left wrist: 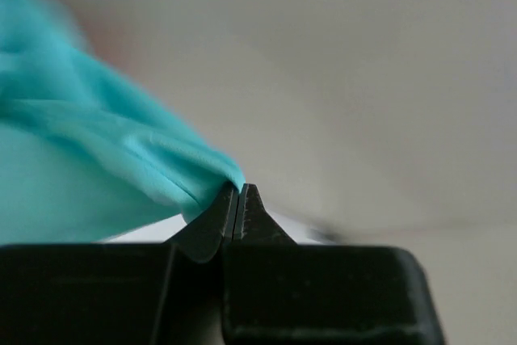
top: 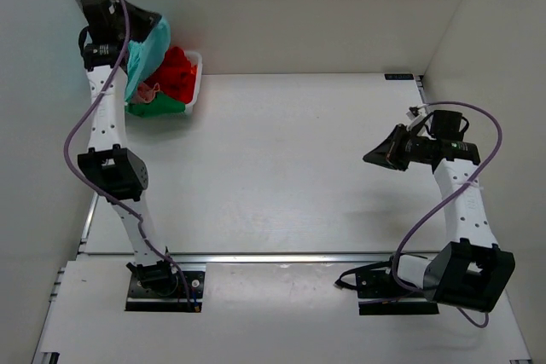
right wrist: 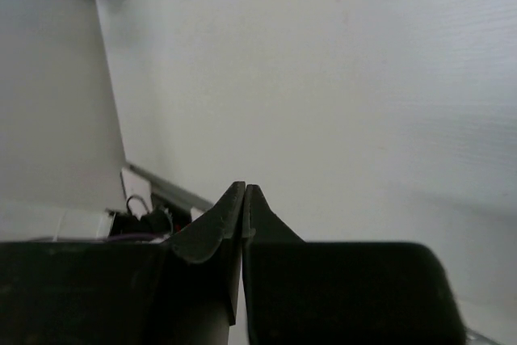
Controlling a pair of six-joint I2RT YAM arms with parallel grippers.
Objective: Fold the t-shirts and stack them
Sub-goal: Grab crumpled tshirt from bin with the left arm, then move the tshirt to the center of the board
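Where the right arm reaches out from the near edge, the right gripper (right wrist: 244, 191) hangs over the white table (top: 281, 168), right of centre. Its jaws are pressed together with nothing between them. Mostly bare tabletop lies below it in the wrist view, plus a corner of green cloth at the far top left.

Further back and to the left, the left arm stretches up the left side of the table to the far-left corner. The left gripper (left wrist: 240, 191) is raised there, jaws clamped on a fold of the teal shirt (left wrist: 97, 175). The cloth is bunched into the tips and trails off to the left of the wrist view.

From above, the teal shirt hangs from the gripper down onto the pile in the white basket (top: 195, 83), which sits in that corner. Cannot tell whether its lower end is clear of the pile.

The red shirt (top: 177, 70) is heaped in the basket. The green shirt (top: 158, 108) lies at its near end. A scrap of pale pink cloth (top: 152, 89) shows between them.
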